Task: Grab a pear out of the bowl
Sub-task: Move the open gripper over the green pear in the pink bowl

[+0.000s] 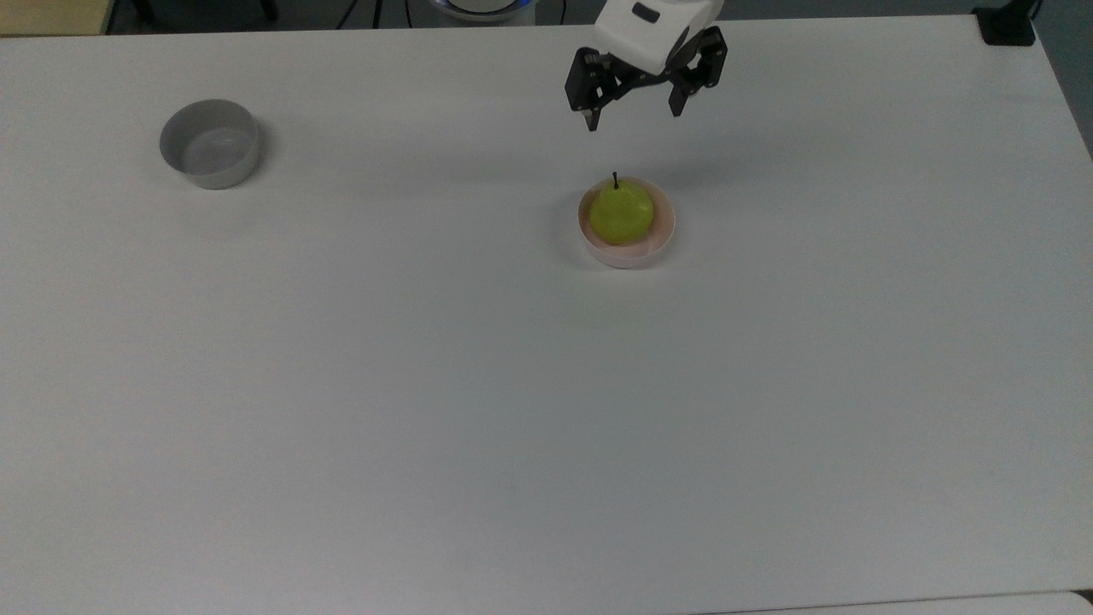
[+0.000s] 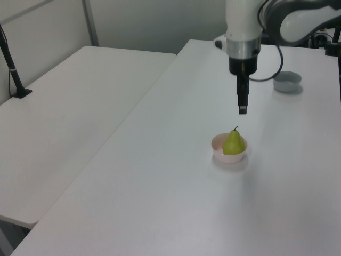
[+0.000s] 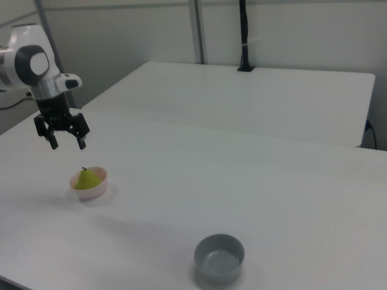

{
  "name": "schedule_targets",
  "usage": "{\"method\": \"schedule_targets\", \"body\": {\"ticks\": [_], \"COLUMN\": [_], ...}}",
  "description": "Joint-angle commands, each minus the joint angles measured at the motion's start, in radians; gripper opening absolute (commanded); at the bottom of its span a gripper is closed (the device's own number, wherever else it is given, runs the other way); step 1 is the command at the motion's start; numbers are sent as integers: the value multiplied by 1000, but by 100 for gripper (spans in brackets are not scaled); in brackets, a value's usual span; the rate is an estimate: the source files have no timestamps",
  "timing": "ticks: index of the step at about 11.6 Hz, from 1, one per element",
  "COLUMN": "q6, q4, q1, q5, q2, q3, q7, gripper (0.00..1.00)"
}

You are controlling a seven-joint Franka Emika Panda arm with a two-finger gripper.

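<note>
Pear (image 1: 622, 213) upright in pink bowl (image 1: 659, 243) on tabletop (image 1: 427, 384); hand (image 1: 633, 118) above, fingers spread wide, grasping nothing, clear of stem.

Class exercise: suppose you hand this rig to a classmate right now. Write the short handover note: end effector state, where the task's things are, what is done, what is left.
End effector: open, empty, hanging in the air above the table, apart from the pear.
Pear: upright in the pink bowl, stem up.
Grey bowl: empty, far off toward the top view's left.
Done: nothing grasped yet.
Left: line up over the pear, lower, close on it, lift it out.
</note>
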State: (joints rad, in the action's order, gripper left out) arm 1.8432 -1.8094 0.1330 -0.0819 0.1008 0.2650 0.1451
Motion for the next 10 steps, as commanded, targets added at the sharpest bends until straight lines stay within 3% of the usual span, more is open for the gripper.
{"method": "schedule_targets", "body": {"ticks": [1,10], "q6": [74,264], "q4": [-44,-151], "q1": [2,2], "q5": [-9,-52], "q2": [51,115], "q3": [-4,-4], "q7": [-4,1], "gripper": [100,100]}}
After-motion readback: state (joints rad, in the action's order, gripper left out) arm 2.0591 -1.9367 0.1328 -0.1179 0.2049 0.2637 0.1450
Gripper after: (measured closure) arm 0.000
